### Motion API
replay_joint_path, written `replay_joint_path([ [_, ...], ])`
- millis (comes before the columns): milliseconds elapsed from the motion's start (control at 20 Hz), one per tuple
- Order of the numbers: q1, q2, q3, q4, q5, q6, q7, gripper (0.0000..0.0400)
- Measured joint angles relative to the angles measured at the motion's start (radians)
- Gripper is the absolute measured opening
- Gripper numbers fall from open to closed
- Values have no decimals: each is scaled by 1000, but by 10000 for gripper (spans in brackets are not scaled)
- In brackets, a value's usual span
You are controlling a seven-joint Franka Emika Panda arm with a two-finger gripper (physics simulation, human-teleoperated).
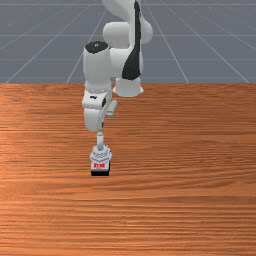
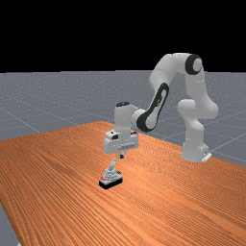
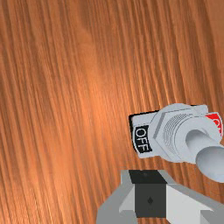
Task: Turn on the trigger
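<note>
The gripper [image 2: 121, 156] hangs in the far view a little above and to the right of the lever's top, apart from it, its fingers together with nothing held. In the wrist view the gripper [image 3: 150, 194] is beside the switch, nearer the OFF label [image 3: 142, 138] than the red label [image 3: 215, 121]. The grey toggle switch [image 1: 100, 156] stands on a black base, its red label facing the front camera. Its lever [image 2: 113, 165] rises from the collar, tilted slightly away from the red side in the far view.
The wooden table [image 1: 190, 165] surrounds the switch. The arm's base [image 2: 194, 150] stands at the table's far-right part in the far view, and the arm's links arch high above the wood.
</note>
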Motion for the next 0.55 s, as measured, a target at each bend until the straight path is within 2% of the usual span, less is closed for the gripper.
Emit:
replay_joint_path([
  [50, -21, -2, 16, 1, 14, -3, -72, 0],
  [150, -29, 7, 27, 17, -3, -5, -135, 0],
  [550, -45, 114, 47, 253, 16, -108, -139, 0],
])
